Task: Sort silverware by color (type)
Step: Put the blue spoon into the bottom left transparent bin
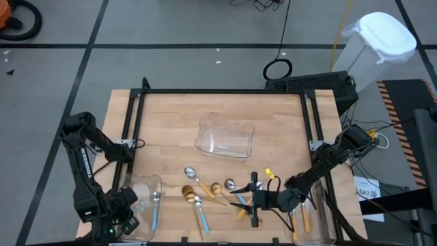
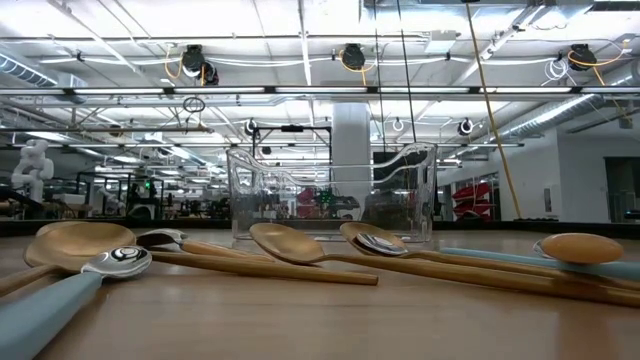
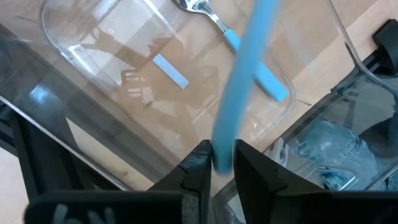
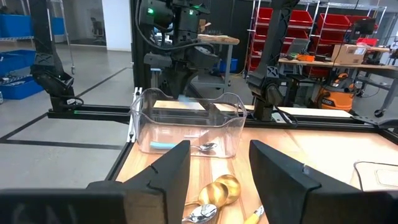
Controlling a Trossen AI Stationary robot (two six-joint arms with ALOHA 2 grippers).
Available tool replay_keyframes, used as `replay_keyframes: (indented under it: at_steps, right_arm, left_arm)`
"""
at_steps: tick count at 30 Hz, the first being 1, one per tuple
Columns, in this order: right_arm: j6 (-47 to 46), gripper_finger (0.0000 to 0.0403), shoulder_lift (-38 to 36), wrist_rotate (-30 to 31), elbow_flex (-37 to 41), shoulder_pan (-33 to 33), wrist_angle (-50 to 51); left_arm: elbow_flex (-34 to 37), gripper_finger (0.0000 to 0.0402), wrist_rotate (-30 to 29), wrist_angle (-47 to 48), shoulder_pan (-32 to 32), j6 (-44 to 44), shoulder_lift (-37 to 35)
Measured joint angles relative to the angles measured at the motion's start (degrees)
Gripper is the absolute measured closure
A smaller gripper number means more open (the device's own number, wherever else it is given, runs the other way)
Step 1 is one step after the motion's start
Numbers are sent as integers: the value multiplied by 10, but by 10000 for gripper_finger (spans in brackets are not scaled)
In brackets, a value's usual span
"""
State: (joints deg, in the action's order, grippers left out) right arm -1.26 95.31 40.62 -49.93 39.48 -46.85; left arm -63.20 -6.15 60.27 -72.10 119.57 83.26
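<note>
My left gripper point(image 3: 222, 152) hangs over the clear left tray point(image 1: 140, 186) at the table's near left corner, shut on a light-blue spoon handle point(image 3: 245, 68). One blue-handled spoon point(image 3: 249, 56) lies on that tray's floor. My right gripper point(image 1: 253, 199) is open, level, high over the near middle of the table. Just beyond its fingers lie gold spoons point(image 4: 221, 190), blue-handled spoons point(image 1: 199, 210) and orange-handled ones point(image 1: 240, 212), flat on the wood. Two orange-handled spoons point(image 1: 304, 219) lie in the right tray. My left gripper pinches the light-blue handle near its end point(image 3: 222, 140) between its two fingers. The fingers come from above and point down into the tray. The handle runs straight on from the fingertips, along the fingers; its bowl end is out of view. The spoon is clear of the tray floor.
A third clear tray point(image 1: 225, 140) stands in the middle of the table, toward the far side. A black metal frame point(image 1: 225, 92) borders the tabletop. A small yellow piece point(image 1: 268, 173) lies near my right arm. Bare wood shows between the middle tray and the spoons.
</note>
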Motion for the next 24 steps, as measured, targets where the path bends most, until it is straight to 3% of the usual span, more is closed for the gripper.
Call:
replay_keyframes:
  at_steps: [11, 24]
  right_arm:
    - [-2, 243, 0, 0, 0, 0, 0]
    - [-2, 243, 0, 0, 0, 0, 0]
  left_arm:
    - [0, 329, -1, 0, 0, 3, 0]
    - [0, 327, -64, -1, 9, -50, 0]
